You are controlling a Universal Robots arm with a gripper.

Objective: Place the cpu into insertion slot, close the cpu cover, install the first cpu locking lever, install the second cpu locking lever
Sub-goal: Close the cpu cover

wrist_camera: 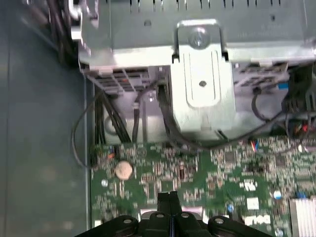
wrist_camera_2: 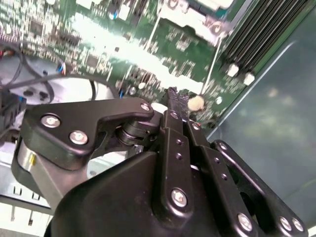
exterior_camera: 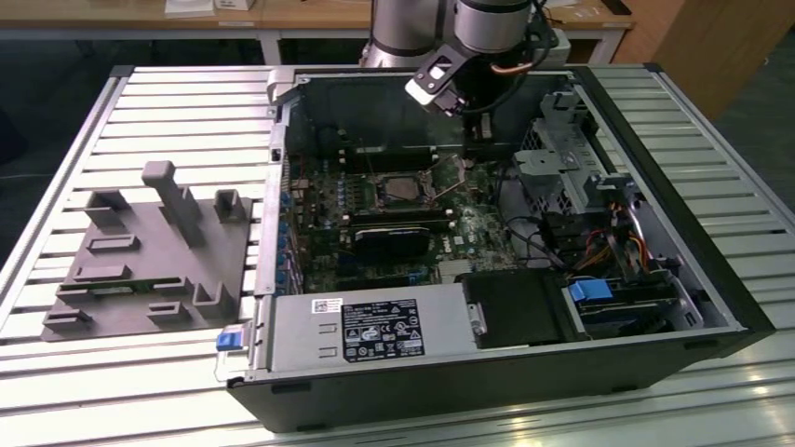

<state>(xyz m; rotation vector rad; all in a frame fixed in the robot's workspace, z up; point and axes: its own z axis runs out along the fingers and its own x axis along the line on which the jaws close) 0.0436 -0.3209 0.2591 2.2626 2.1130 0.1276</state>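
In the exterior view the insertion slot sits mid-board in the open computer case. The cpu's grey top shows inside it, and the silver cpu cover stands open on the gripper's side of it. My gripper hangs over the board just beyond the socket, toward the exterior view's right. Both wrist views show my gripper shut with nothing between its black fingers, a little above the green board. A thin metal locking lever runs from the cover's corner toward the fingertips.
A coin battery lies on the board near the fingertips. Long black memory slots run beside the socket. A silver drive cage, loose cables and the power supply crowd the case. A grey fixture lies outside it.
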